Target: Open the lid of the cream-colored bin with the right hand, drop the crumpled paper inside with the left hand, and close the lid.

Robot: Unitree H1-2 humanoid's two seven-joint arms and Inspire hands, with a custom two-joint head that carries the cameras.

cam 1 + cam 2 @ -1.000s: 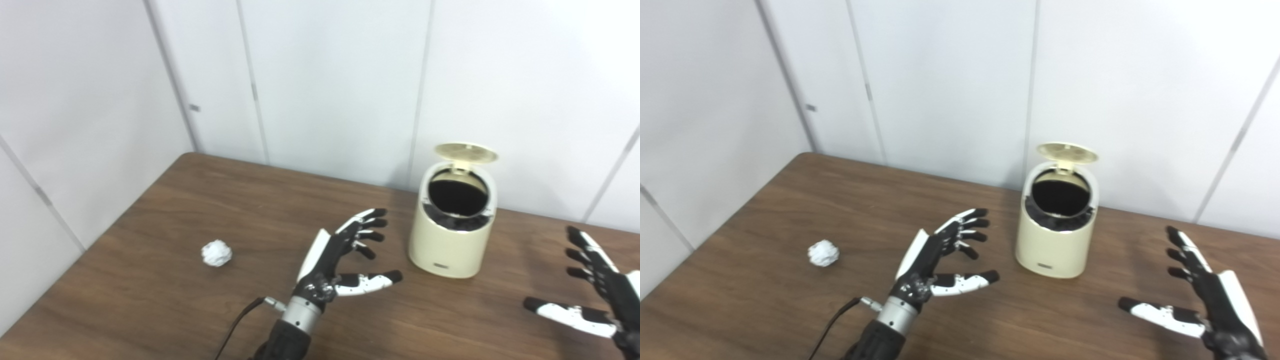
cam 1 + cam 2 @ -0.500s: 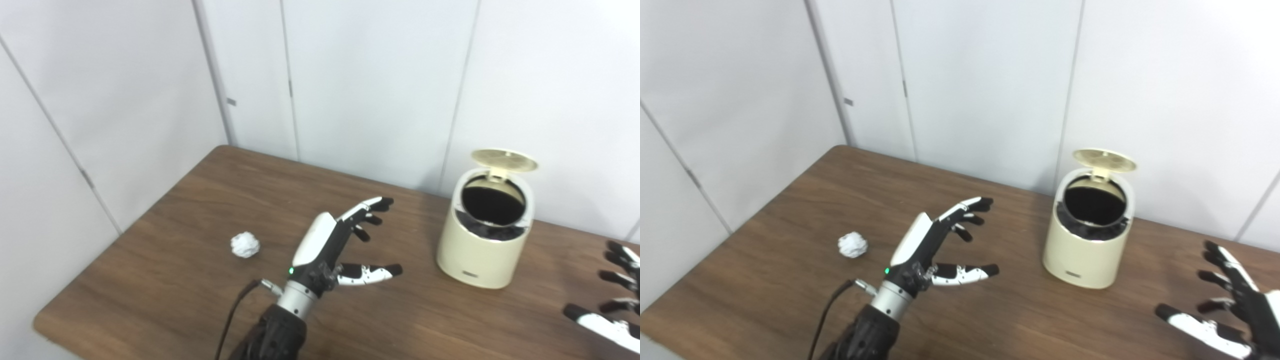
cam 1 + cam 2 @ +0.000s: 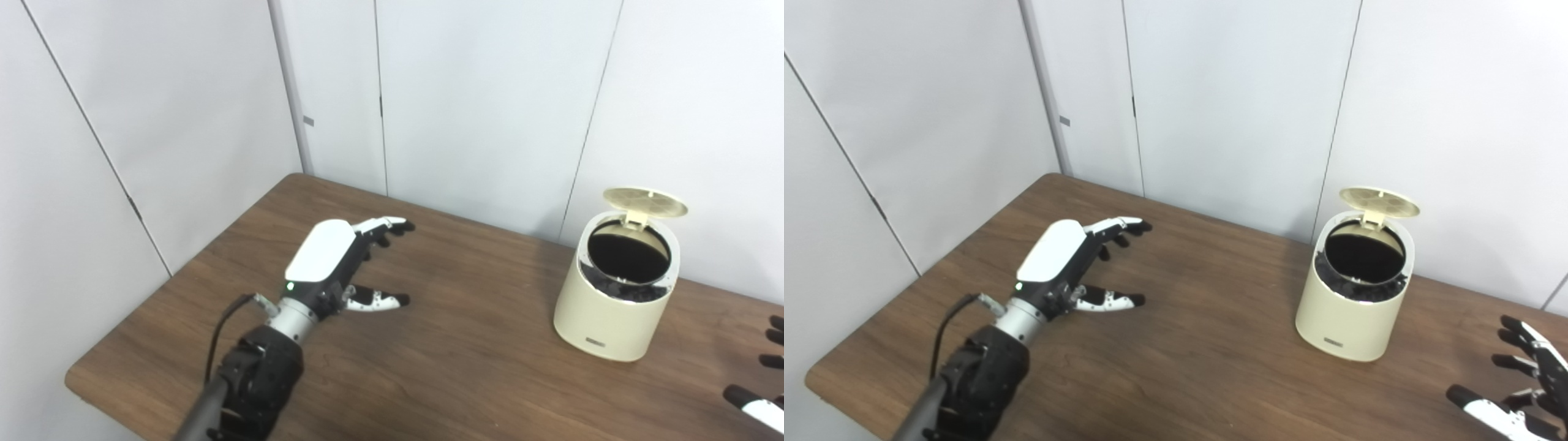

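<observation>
While lid (image 3: 1379, 203) stands up off cream-colored bin (image 3: 1356, 309), my left hand (image 3: 1067, 263) hovers spread above table (image 3: 1213, 367), holding nothing. Crumpled paper not visible in either view; probably hidden beneath my palm, cannot confirm. Step in hand, as I judge: pick up paper. Do it well: lower slowly, centre palm over ball, close fingers gently round it, lift straight before swinging toward bin mouth. My right hand (image 3: 1525, 392) splayed low by right edge, empty, apart from bin. Dark wood tabletop, smooth. White panelled walls (image 3: 1213, 92) meet in corner behind.
</observation>
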